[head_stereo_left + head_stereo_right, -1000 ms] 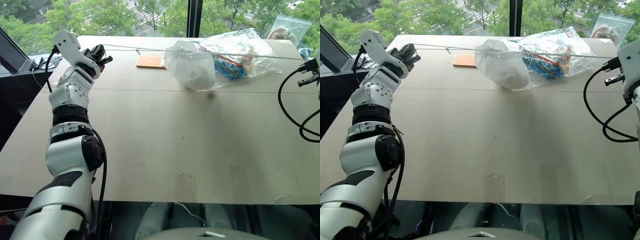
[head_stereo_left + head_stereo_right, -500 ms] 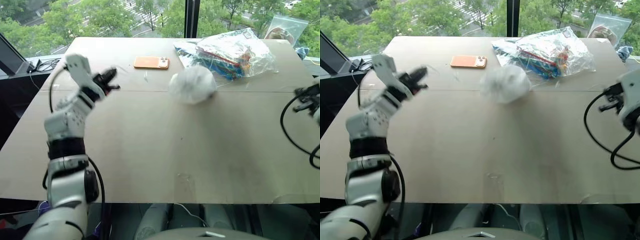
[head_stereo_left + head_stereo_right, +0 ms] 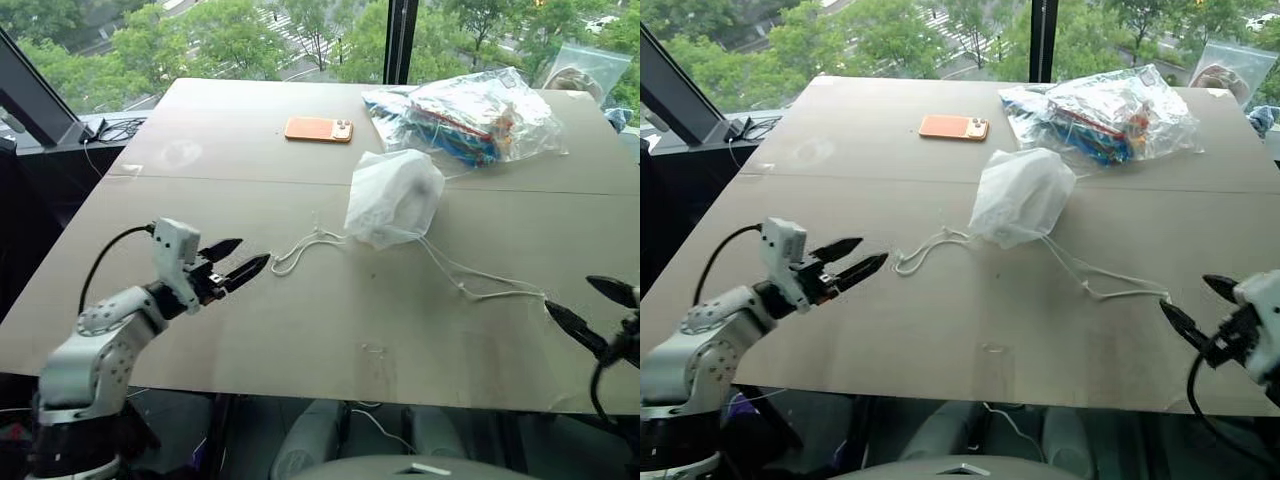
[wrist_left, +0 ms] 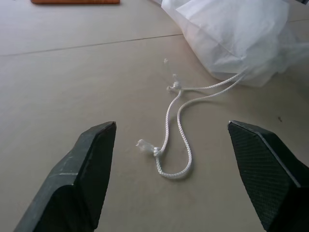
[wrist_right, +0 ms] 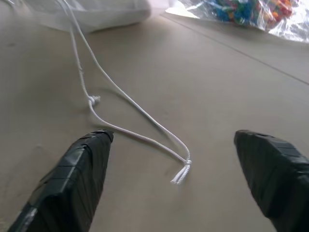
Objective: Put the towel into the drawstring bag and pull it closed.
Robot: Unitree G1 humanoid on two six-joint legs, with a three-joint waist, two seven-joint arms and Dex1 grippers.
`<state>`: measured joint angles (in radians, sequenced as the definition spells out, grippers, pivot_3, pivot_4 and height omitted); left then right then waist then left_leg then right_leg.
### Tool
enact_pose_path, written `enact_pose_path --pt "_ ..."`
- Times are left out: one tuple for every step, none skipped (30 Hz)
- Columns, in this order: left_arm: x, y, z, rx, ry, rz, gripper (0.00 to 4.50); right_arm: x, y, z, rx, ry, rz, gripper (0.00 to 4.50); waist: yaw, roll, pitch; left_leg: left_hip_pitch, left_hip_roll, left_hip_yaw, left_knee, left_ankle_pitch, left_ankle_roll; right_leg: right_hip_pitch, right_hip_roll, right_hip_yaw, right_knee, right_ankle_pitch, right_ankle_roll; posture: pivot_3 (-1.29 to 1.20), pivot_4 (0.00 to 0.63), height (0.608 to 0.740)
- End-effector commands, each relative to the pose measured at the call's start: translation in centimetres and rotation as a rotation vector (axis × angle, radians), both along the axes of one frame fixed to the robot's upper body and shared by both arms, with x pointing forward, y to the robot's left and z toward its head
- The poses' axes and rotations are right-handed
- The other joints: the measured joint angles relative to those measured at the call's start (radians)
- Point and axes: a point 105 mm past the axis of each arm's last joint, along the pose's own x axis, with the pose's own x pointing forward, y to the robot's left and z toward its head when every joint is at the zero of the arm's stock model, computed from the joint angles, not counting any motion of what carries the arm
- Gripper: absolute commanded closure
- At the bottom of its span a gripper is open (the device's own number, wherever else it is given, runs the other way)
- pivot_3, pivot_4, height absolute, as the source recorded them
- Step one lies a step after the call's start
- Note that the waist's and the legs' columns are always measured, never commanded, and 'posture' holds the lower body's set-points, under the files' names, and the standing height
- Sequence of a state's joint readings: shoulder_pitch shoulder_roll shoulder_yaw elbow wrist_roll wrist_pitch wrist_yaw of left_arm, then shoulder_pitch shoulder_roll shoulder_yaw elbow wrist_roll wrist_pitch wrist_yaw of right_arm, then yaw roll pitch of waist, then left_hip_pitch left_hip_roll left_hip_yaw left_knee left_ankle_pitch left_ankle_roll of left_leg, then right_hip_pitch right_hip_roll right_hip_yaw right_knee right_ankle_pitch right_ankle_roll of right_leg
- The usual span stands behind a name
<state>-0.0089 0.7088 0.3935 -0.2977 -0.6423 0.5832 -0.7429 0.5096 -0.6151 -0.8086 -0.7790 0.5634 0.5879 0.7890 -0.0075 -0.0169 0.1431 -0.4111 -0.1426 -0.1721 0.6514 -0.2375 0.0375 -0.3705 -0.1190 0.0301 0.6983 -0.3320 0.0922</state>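
Table (image 3: 300, 340): near half bare, open passage from 6 o'clock up to centre. Drawstring bag (image 3: 395, 198) sits just past centre, a soft lump. Its cords trail both ways: left cord (image 3: 300, 250) loops toward 8 o'clock, right cord (image 3: 480, 285) runs toward 4 o'clock, both flat on the surface. Behind the bag at 1 o'clock, clear plastic bag (image 3: 470, 110) crowds close. Orange phone (image 3: 318, 129) at 12 o'clock, apart. Far-left quarter, 10 o'clock, clear.

Head pair overlooks table (image 3: 300, 330) — wrists close (cords (image 4: 176, 125) shared).
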Motion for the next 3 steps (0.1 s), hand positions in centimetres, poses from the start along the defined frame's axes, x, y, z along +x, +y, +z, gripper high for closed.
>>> enact_pose_path --pt "-0.54 -0.02 1.66 0.000 -0.066 -0.029 0.81 -0.87 1.09 2.19 -0.027 -0.109 0.057 0.07 -0.001 0.001 -0.001 0.001 0.000 0.000 0.000 0.000 0.001 0.001 0.000 -0.001 -0.002 0.001 0.000 0.00 0.150 0.740" --pt "-0.54 -0.06 1.56 -0.004 -0.063 -0.030 0.81 -0.87 1.11 2.20 -0.026 -0.114 0.056 0.07 -0.001 0.001 -0.001 0.001 0.000 0.001 0.000 -0.001 0.001 0.002 0.000 -0.002 -0.002 0.001 0.001 0.00 0.150 0.740" --pt "-0.48 -0.13 1.50 -0.005 -0.064 -0.029 0.81 -0.79 1.02 2.12 -0.029 -0.117 0.051 0.07 -0.001 0.001 -0.001 0.001 0.000 0.001 0.000 -0.001 0.001 0.002 0.000 -0.002 -0.003 0.001 0.001 0.00 0.150 0.740"
